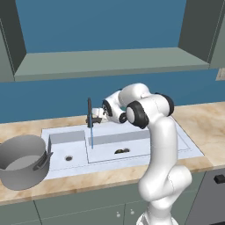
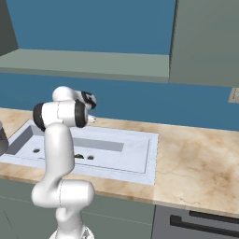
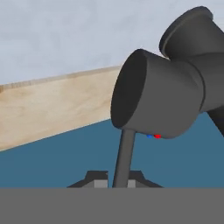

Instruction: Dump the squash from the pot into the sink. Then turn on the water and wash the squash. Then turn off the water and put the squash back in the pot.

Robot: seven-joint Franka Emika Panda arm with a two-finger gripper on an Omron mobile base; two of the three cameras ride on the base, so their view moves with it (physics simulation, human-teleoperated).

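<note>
Step in hand: water runs as a thin blue stream (image 1: 92,137) from the faucet (image 1: 89,113) into the larger basin, so by my reading the wash is under way and shutting the water off comes next.
Claw position: the claw (image 1: 100,115) sits at the faucet, on its right side in the left base view, level with the faucet's upper part.
Claw state: cannot tell. In the hand view the tips sit low, with the thin dark lever stem (image 3: 124,158) rising between them, but whether they pinch it is not shown.
Lever: its fat dark cylinder head (image 3: 153,98) fills the space just ahead of the claw, and the stem's long axis runs from the claw up to that head.
Squash: the squash (image 1: 121,150) lies on the floor of the sink (image 1: 184,143), larger compartment, well below the claw and to its right, long axis roughly along the basin's front edge.
Pot: the pot (image 1: 23,161) stands upright on the surface (image 1: 206,123), far to the claw's left and lower, beyond the small compartment.
Turning relation: the lever is right at the claw; the squash is a reach downward afterwards.
Writing: none readable. A small blue dot and red dot (image 3: 154,136) under the lever head, likely cold and hot marks.
</note>
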